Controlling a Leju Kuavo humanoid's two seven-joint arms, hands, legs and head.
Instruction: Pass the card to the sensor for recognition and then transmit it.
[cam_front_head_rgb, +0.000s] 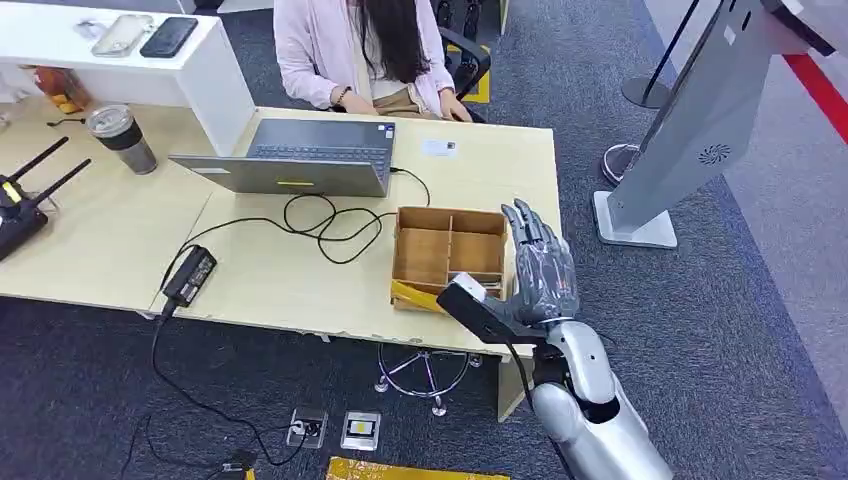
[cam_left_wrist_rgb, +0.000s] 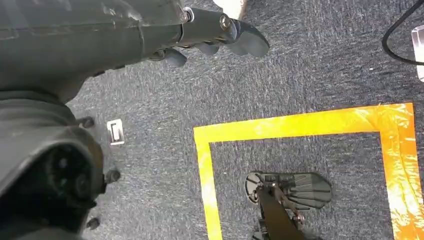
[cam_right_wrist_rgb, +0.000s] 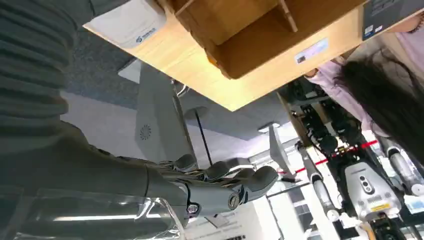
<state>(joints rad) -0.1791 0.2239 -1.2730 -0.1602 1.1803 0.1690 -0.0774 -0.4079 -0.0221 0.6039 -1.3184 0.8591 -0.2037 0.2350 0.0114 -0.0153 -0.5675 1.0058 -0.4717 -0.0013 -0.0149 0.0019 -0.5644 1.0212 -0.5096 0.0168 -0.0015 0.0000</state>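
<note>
A light wooden desk (cam_front_head_rgb: 100, 250) stands on dark grey carpet, and at the robot's side the left hand (cam_left_wrist_rgb: 215, 37) hangs over the floor near a square of yellow tape (cam_left_wrist_rgb: 300, 122), its fingers loosely apart and holding nothing. On the desk's left part sit a black router (cam_front_head_rgb: 20, 205) and a tumbler (cam_front_head_rgb: 122, 138). Next comes an open laptop (cam_front_head_rgb: 300, 160) with its cable looping toward a divided wooden box (cam_front_head_rgb: 448, 255). A person (cam_front_head_rgb: 365, 50) sits behind the desk. Just in front of them lies a small white label (cam_front_head_rgb: 438, 148), flat on the desktop and well apart from either hand; the task's card is more likely in the box. At the desk's near edge, beside the box, is a white device (cam_front_head_rgb: 470, 287), probably the sensor. The right hand (cam_front_head_rgb: 540, 270) is raised just beside it, fingers straight and close together, clamped on nothing. A grey kiosk stand (cam_front_head_rgb: 690, 130) rises at the far right. The task seems to be at its start, with the card not yet picked up. The next move calls for a reach over to the box, to take the card out of it.
</note>
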